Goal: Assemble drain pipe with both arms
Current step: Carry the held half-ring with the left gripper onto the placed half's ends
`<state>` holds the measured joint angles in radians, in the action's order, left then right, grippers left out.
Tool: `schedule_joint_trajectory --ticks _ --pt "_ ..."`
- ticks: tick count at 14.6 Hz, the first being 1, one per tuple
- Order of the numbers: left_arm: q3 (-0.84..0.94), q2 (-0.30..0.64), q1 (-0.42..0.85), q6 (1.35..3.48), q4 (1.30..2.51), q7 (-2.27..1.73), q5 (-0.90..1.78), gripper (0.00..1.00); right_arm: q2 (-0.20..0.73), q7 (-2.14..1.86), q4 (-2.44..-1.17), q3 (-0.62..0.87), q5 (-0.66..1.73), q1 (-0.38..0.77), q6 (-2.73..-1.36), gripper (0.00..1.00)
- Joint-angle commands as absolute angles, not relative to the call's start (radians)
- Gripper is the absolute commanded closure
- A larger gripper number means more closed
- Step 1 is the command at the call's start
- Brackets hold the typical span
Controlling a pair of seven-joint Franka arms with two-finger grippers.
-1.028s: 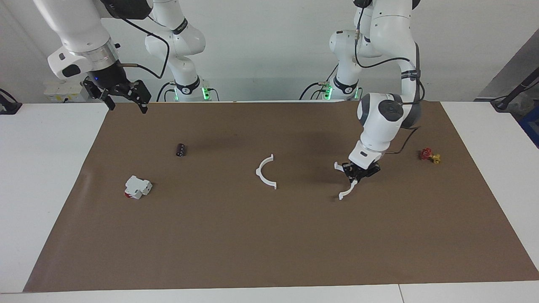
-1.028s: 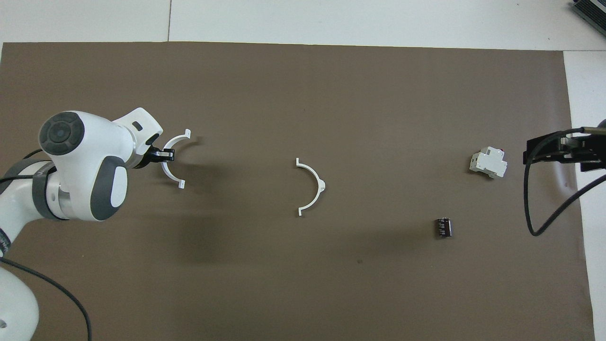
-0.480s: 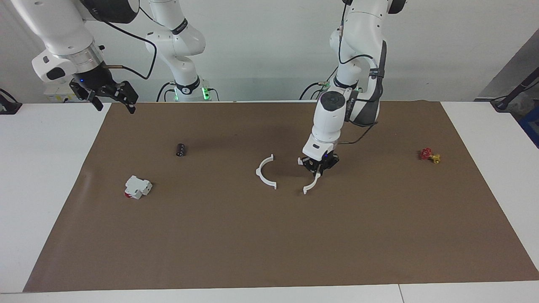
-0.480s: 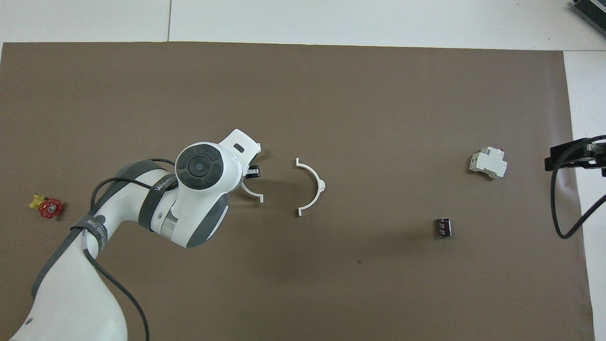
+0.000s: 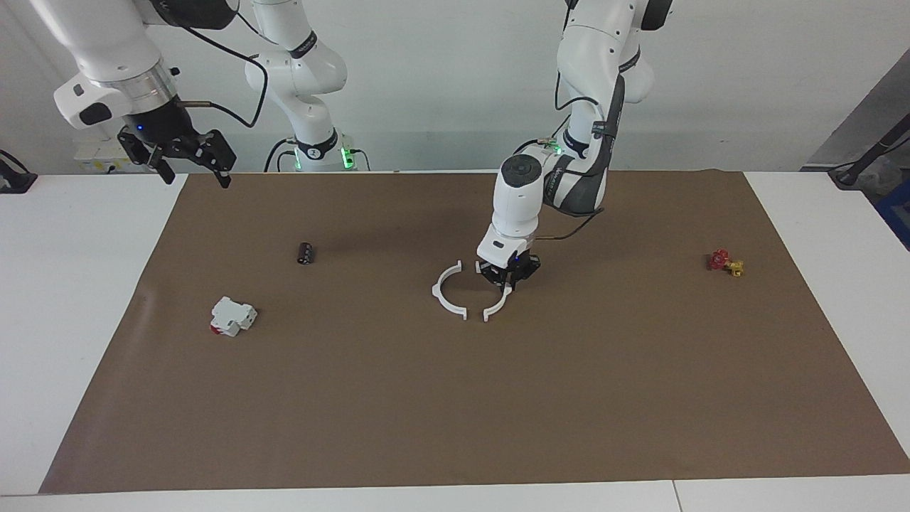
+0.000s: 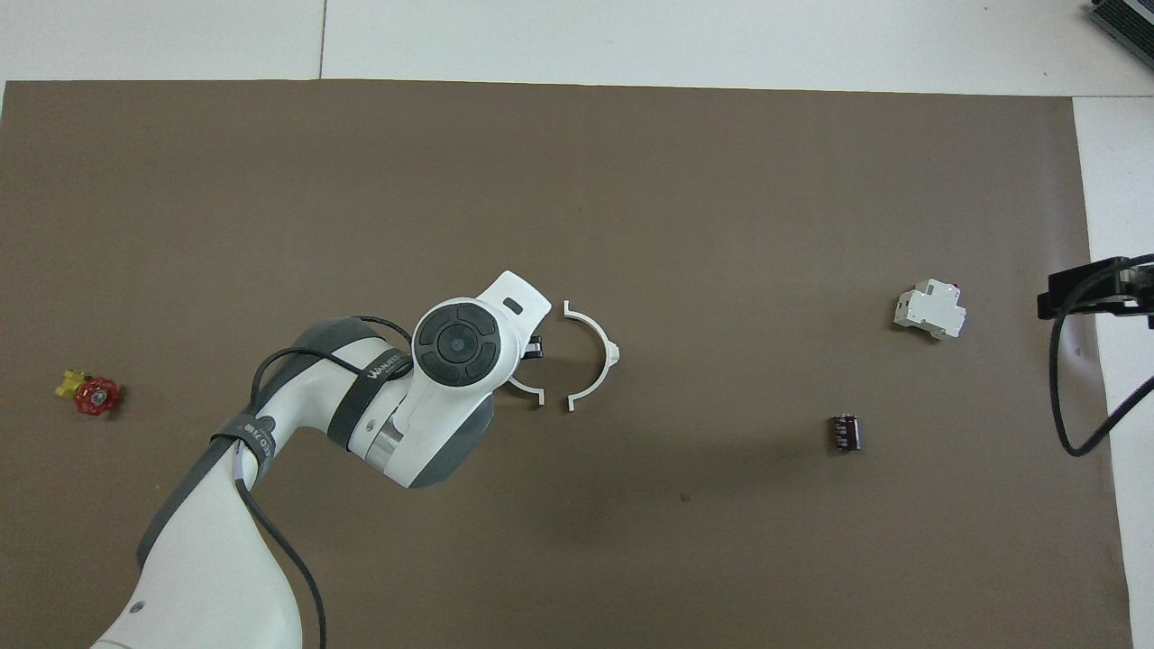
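Drain pipe halves sit mid-bench: the left gripper (image 5: 507, 279), jaws clenched on one white arc (image 5: 497, 307), holds it just beside the loose arc (image 5: 446, 293). Both look light, thin and springy, best pinched mid-curve. The right gripper (image 5: 186, 158) waits released over the bench's edge at its own end.

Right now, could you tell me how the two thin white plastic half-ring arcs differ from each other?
The half-ring arc nearer the left arm's end is pinched in the shut left gripper; the other half-ring arc lies free on the brown mat, untouched. The held arc is partly hidden under the gripper; the free arc shows whole. Their open sides face each other, with a small gap left between the ends. Both are thin, white and tabbed. The right gripper waits, open.
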<state>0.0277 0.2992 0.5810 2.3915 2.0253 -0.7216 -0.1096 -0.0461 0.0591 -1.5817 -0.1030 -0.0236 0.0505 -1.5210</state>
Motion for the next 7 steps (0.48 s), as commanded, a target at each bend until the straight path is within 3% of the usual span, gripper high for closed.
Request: schedule_joint_trajectory --ticks 1,7 --pt "0.015 0.319 0.609 2.398 2.016 -0.744 -0.158 1.00 -0.063 0.066 -1.588 -0.103 -0.014 0.051 -1.513 0.00" --pt "0.017 0.319 0.638 2.399 2.019 -0.767 -0.156 1.00 -0.064 0.066 -1.589 -0.101 -0.012 0.051 -1.513 0.00"
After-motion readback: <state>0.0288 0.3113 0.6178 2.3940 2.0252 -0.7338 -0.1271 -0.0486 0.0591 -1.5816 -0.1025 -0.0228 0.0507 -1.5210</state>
